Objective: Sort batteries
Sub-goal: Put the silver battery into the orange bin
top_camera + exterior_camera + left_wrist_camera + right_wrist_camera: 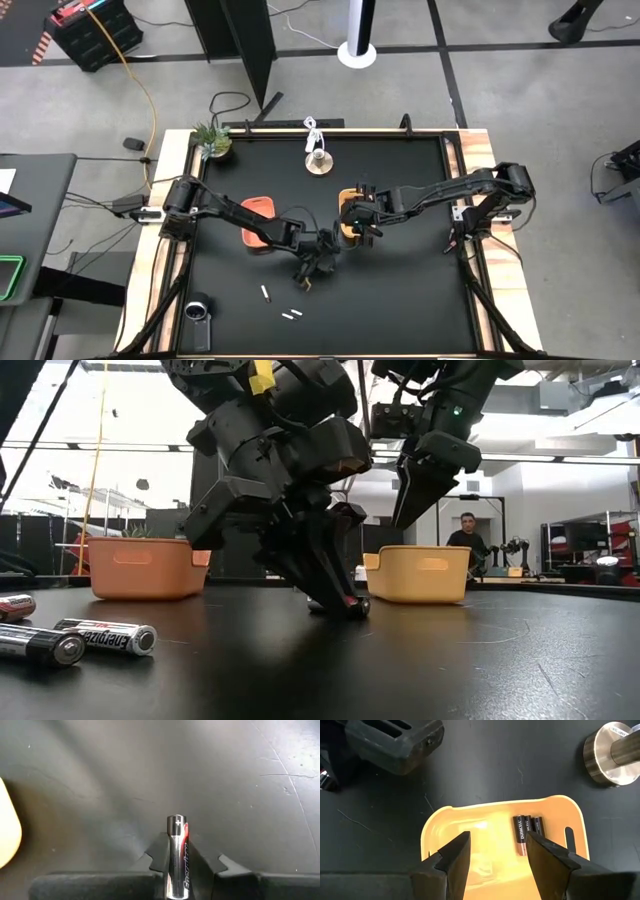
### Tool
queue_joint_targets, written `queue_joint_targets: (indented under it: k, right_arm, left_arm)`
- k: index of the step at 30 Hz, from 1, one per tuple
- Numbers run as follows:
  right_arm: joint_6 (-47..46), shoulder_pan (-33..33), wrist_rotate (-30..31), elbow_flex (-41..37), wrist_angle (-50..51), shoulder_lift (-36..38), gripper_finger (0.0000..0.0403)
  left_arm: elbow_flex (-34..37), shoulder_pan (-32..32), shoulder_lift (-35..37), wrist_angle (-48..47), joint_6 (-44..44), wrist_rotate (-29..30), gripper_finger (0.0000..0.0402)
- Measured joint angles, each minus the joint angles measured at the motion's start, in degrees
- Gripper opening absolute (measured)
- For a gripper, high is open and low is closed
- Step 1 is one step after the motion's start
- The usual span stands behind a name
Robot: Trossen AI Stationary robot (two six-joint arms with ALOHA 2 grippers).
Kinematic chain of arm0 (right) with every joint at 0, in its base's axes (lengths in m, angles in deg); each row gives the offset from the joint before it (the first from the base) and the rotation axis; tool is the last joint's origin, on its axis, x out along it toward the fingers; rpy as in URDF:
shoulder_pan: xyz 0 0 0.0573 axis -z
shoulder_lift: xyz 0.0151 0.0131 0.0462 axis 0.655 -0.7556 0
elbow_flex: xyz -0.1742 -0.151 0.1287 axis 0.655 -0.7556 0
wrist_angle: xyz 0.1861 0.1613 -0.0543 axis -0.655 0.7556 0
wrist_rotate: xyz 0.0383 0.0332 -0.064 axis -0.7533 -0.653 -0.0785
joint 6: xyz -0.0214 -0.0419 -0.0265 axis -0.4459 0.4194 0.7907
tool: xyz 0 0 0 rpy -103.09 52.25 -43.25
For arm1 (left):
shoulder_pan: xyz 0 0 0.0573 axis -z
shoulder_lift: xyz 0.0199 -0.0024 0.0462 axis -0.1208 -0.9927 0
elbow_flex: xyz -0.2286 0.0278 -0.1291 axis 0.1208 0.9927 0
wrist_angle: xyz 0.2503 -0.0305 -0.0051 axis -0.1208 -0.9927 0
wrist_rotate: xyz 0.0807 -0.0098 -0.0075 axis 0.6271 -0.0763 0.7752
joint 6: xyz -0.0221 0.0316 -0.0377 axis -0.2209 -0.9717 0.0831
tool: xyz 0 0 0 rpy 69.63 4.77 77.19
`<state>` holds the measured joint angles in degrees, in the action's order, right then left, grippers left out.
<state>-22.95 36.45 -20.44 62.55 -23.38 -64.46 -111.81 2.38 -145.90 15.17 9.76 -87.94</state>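
Observation:
My left gripper (318, 262) (340, 600) is low over the black table's middle, shut on a silver-and-red battery (176, 855). My right gripper (497, 842) (415, 500) hangs open above the yellow tray (470, 835) (347, 215), touching nothing. Two or three dark batteries (522, 835) lie flat on that tray's floor. The orange tray (260, 220) (140, 567) stands left of the yellow one. Loose batteries lie on the table near its near edge: one (265, 293) and a pair (291, 315), also seen close up in the low view (105, 635). My left gripper pinches the silver-and-red battery between its two fingers (157, 857). The battery lies along the fingers, and its plus end (176, 822) sticks out past the tips. The fingers slant down from above, with the battery's free end (352, 606) at the table surface; whether it touches I cannot tell.
A round metal weight with a post (320, 160) (612, 752) stands beyond the yellow tray. A small plant (213, 140) is at the far left corner and a round dark object (197, 310) at the near left. A person (465, 535) sits in the room behind.

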Motion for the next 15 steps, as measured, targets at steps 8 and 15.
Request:
queue_joint_targets:
  k: [8,15]
  right_arm:
    - [0.0,0.0,0.0,0.0,-0.07,0.0,0.0207]
    - [0.2,0.11,0.92,0.0,-0.6,0.0,0.0207]
  left_arm:
    - [0.13,1.36,2.68,-4.59,2.58,2.4,0.0038]
    - [0.6,1.41,8.8,-13.72,3.39,4.46,0.0038]
